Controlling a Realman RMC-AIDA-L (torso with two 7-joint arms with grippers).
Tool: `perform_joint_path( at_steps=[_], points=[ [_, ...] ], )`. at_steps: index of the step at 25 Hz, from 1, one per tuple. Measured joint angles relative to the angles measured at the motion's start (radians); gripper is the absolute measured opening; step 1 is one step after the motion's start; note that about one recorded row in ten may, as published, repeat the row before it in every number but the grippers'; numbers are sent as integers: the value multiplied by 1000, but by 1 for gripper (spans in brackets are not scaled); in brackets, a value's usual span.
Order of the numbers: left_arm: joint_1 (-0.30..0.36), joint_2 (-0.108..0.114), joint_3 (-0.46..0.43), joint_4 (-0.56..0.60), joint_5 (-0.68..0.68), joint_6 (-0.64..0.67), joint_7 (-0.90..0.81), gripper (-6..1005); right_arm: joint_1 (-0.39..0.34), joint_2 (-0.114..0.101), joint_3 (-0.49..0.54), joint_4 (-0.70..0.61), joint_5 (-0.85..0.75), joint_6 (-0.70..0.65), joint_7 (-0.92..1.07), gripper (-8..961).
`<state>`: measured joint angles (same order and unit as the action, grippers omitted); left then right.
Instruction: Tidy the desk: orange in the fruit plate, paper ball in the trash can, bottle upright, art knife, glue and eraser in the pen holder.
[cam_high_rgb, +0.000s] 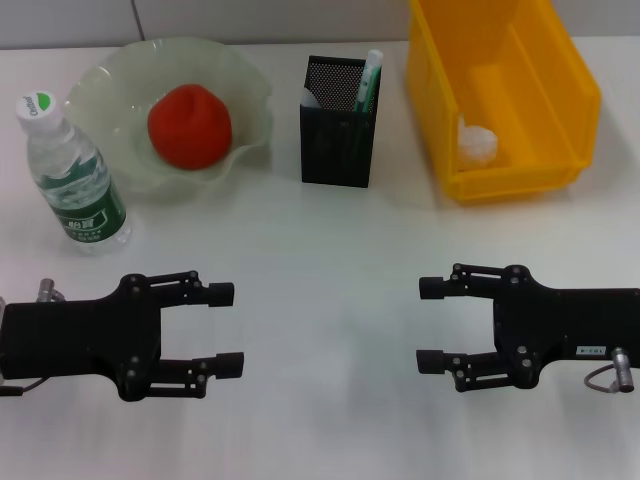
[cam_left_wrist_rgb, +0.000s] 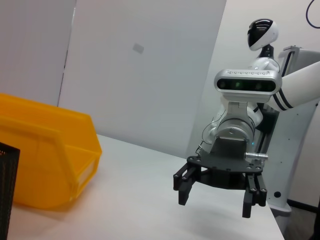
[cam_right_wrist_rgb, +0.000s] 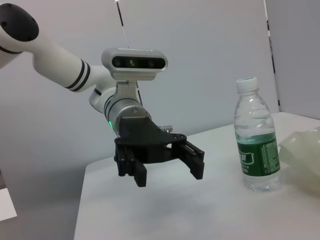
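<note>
My left gripper and right gripper low over the worktop, fingers apart, empty, bottle upright beyond, orange in fruit plate, pen holder, paper ball in yellow bin

White surface fills my head view; pale wall w/ a vertical seam along top edge.

White desk: bottle, plate, holder, bin.
</note>
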<state>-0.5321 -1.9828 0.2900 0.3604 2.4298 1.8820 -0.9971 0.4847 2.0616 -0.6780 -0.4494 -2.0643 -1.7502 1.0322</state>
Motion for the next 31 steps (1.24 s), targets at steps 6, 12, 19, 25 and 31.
perform_joint_path(
  at_steps=[6,12,19,25,31],
  points=[
    [1,1,0,0,0,6,0,788,1,0,0,0,0,0,0,816],
    [3,1,0,2,0,10,0,788,2,0,0,0,0,-1,0,816],
    [4,1,0,2,0,14,0,788,2,0,0,0,0,-1,-1,816],
    [7,1,0,2,0,14,0,788,2,0,0,0,0,-3,-1,816],
    [7,1,1,2,0,14,0,788,2,0,0,0,0,-4,-2,816]
  ],
)
